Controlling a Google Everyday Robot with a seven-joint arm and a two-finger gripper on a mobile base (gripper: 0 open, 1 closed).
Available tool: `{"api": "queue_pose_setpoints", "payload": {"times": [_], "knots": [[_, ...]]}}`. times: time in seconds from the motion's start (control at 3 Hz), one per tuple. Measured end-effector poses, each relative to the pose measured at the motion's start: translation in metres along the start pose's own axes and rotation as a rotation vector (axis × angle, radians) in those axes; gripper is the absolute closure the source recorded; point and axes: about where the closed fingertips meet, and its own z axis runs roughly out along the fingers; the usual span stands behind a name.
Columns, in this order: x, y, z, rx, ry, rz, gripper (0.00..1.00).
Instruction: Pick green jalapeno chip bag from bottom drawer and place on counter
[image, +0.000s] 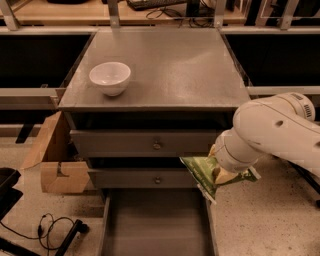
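We log the claw at the right end of the middle drawer, pinching the green jalapeno chip bag. The bag hangs tilted above the right wall of the open bottom drawer, below counter level. A white bowl sits on the counter's left.

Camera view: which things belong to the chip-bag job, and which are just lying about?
Job: glossy green jalapeno chip bag, held aloft by the claw before the knobbed drawers; open grey-brown bottom drawer; flat grey counter.
Lying about: round white bowl on the counter; open brown cardboard box and black cable on the floor.
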Motion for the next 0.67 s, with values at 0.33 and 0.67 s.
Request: {"api": "queue_pose_setpoints", "payload": {"times": [0.33, 0.67], "knots": [[-0.004, -0.012, -0.033, 0.039, 0.031, -0.008, 1.00], [-0.009, -0.043, -0.110, 0.116, 0.106, 0.001, 1.00]]}}
